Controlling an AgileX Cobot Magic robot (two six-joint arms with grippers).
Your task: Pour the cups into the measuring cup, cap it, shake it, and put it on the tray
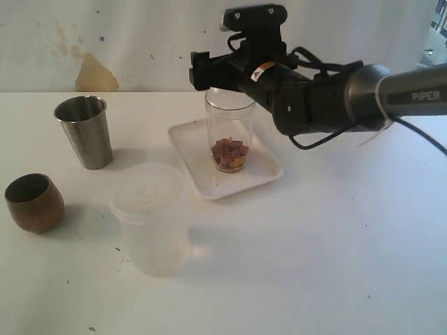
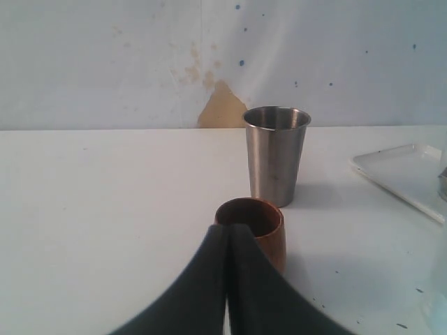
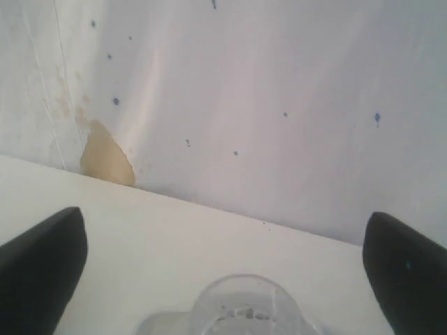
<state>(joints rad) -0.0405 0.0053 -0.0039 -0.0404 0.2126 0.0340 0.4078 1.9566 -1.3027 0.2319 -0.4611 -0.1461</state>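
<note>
The clear measuring cup (image 1: 229,129) stands upright on the white tray (image 1: 198,164), with reddish-brown and yellow pieces at its bottom. My right gripper (image 1: 202,70) hovers open just above its rim, touching nothing; in the right wrist view the cup's rim (image 3: 244,310) shows below the wide-spread gripper (image 3: 223,218). The steel tumbler (image 1: 84,131) and the brown wooden cup (image 1: 33,202) stand upright at the left. My left gripper (image 2: 229,234) is shut on nothing, well above the table just short of the wooden cup (image 2: 262,227), with the steel tumbler (image 2: 274,153) beyond. It is outside the exterior view.
A frosted plastic container (image 1: 150,216) with its lid on stands in front of the tray, between the wooden cup and the table's middle. The right arm (image 1: 349,98) reaches in from the right above the table. A wall runs along the far edge.
</note>
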